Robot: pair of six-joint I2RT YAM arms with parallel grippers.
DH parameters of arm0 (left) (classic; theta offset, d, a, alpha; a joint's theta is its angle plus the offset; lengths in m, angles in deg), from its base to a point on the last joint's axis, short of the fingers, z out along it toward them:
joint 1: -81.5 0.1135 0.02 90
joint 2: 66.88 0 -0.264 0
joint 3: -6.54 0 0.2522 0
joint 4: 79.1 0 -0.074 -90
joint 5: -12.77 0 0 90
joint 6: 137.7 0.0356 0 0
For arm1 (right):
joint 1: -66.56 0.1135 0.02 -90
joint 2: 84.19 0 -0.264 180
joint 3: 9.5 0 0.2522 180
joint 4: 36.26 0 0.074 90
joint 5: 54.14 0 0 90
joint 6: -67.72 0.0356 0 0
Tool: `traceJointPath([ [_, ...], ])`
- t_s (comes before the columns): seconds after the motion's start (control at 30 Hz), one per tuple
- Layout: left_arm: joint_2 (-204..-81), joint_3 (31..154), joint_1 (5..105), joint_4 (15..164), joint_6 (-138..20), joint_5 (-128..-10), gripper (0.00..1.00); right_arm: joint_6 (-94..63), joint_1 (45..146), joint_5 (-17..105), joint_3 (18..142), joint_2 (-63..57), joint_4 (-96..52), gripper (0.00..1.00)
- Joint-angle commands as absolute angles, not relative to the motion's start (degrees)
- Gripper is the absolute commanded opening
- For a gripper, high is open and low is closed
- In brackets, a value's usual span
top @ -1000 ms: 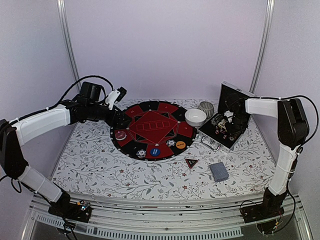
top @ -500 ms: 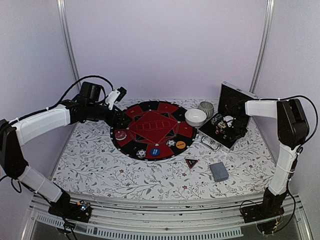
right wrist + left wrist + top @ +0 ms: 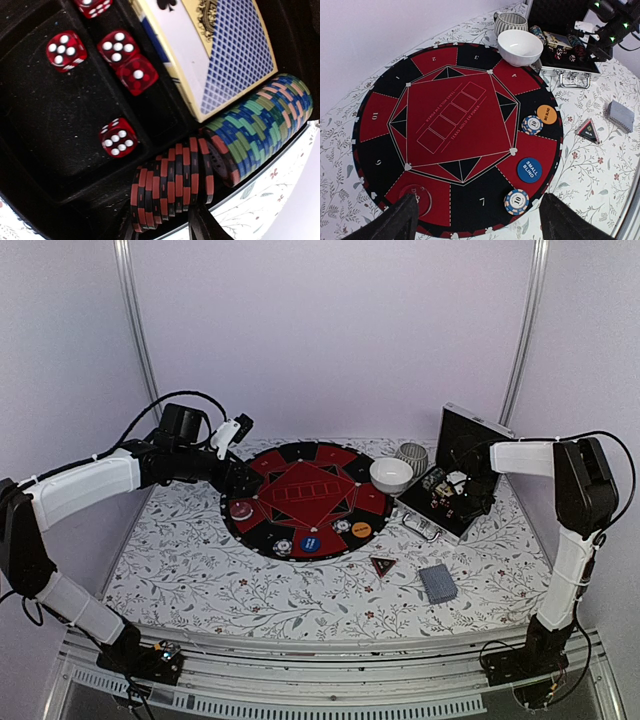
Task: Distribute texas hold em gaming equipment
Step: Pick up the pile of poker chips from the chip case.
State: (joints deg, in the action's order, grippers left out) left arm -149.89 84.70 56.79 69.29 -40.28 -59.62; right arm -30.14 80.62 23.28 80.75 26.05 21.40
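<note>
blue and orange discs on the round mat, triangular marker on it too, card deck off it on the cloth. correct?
Not quite: the triangular marker is off the round mat, on the floral cloth near the card deck, as the left wrist view shows. The blue disc and orange disc are on the mat.

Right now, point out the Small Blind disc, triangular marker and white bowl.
Small Blind disc (image 3: 528, 169), left wrist view, centre of its face.
triangular marker (image 3: 588, 131), left wrist view, its middle.
white bowl (image 3: 520, 58), left wrist view, outer wall.
</note>
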Motion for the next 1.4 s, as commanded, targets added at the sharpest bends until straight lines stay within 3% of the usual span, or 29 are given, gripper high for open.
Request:
traceJointPath([
  [0.0, -150.1, 84.6, 57.5, 69.4, -40.4, -58.3, 0.86, -31.7, 80.6, 26.5, 80.4, 26.6, 12.9, 0.37],
  [0.4, -150.3, 84.5, 57.5, 69.4, -40.2, -58.1, 0.86, -33.3, 80.6, 20.1, 79.0, 28.0, 8.6, 0.37],
  [0.57, -150.4, 84.4, 57.5, 69.4, -40.3, -57.8, 0.87, -33.7, 80.7, 19.5, 78.1, 26.7, 8.0, 0.13],
  [0.77, -150.4, 84.4, 57.5, 69.4, -40.4, -57.8, 0.87, -33.3, 80.6, 18.2, 77.7, 23.8, 8.9, 0.03],
  [1.37, -147.0, 81.9, 57.5, 72.9, -38.5, -53.8, 0.86, -26.6, 80.6, 20.8, 82.3, 16.1, 19.6, 0.02],
])
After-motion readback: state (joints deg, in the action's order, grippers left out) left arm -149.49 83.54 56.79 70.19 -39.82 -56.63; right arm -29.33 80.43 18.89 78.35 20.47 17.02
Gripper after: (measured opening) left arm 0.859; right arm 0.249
